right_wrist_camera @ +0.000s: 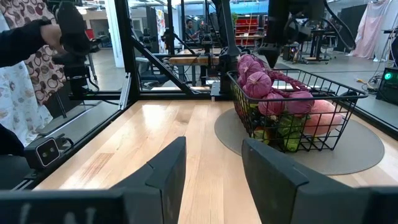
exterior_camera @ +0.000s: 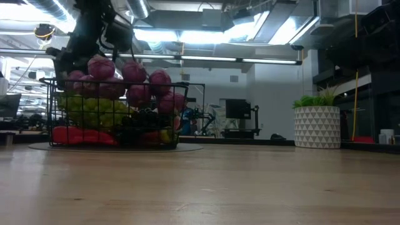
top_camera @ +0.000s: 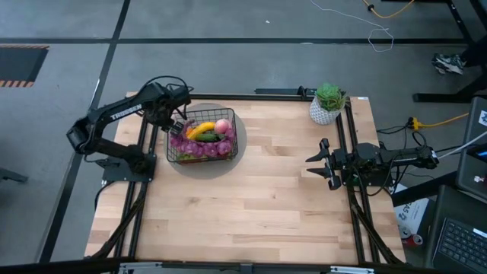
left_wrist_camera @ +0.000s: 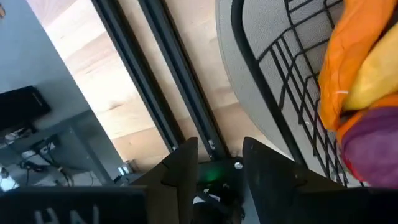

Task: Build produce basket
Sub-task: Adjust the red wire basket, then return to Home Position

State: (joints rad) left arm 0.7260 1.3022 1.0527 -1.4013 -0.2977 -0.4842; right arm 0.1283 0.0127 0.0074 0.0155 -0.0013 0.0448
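Note:
The black wire basket stands on a grey round mat at the table's far left. It holds a yellow banana, a pink peach, a cucumber and a purple string of bulbs piled on green grapes and red chillies. My left gripper hovers over the basket's far left corner, open and empty. My right gripper waits open at the table's right edge, pointing at the basket.
A white pot with a green plant stands at the far right corner. Black frame rails run along the table's left and right sides. A person's arm shows beyond the table. Bare wood lies between the basket and my right gripper.

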